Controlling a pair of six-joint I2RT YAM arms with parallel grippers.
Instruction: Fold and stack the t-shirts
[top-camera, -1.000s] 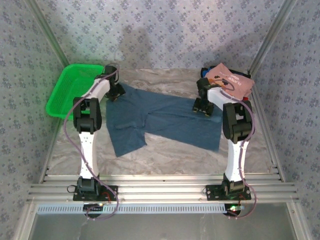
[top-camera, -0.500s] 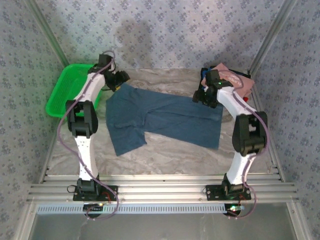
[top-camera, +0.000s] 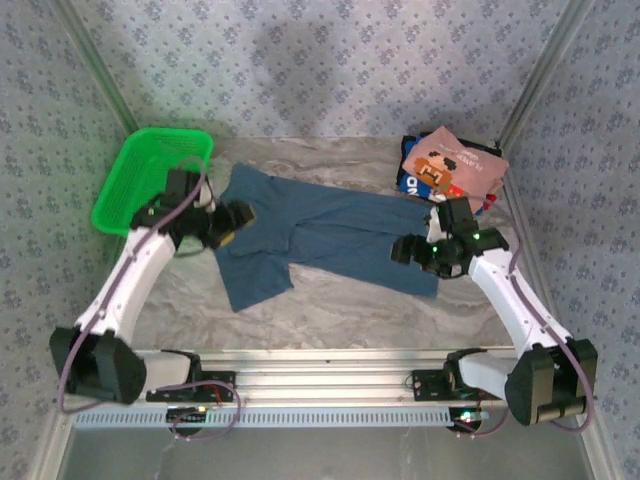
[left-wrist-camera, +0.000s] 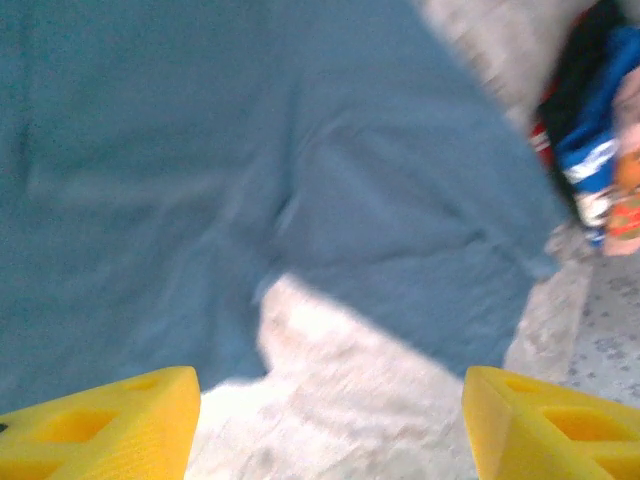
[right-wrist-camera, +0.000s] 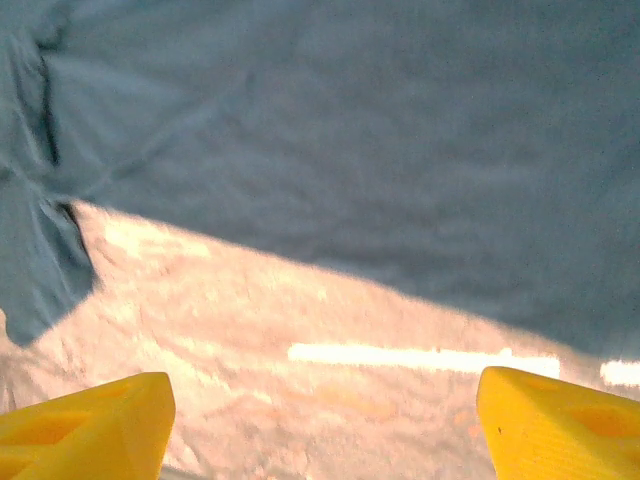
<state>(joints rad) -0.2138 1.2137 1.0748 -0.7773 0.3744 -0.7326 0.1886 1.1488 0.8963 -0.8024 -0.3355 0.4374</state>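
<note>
Centrally, the marbled table (top-camera: 330, 310) is covered in large part by the dusty teal t-shirt (top-camera: 330, 235), which is spread flat across it. One piece is laid out toward the near left, and the right end reaches toward the far right corner. At the far left, the green mesh basket (top-camera: 110, 215) is set against the wall, near the shirt's far left corner. In the far right corner a folded pink t-shirt (top-camera: 455, 165) with blocky red-brown print is laid on top of a dark blue t-shirt (top-camera: 410, 183) with white print, close to the teal cloth's far right corner. The left claw (top-camera: 240, 215) is held over the left part of the teal t-shirt, and the right claw (top-camera: 403, 250) over its near right edge. In each wrist view the yellow fingers (left-wrist-camera: 100, 420) are seen spread wide at the lower corners, with nothing gripped between them. Teal cloth and bare table are seen beyond them.
</note>
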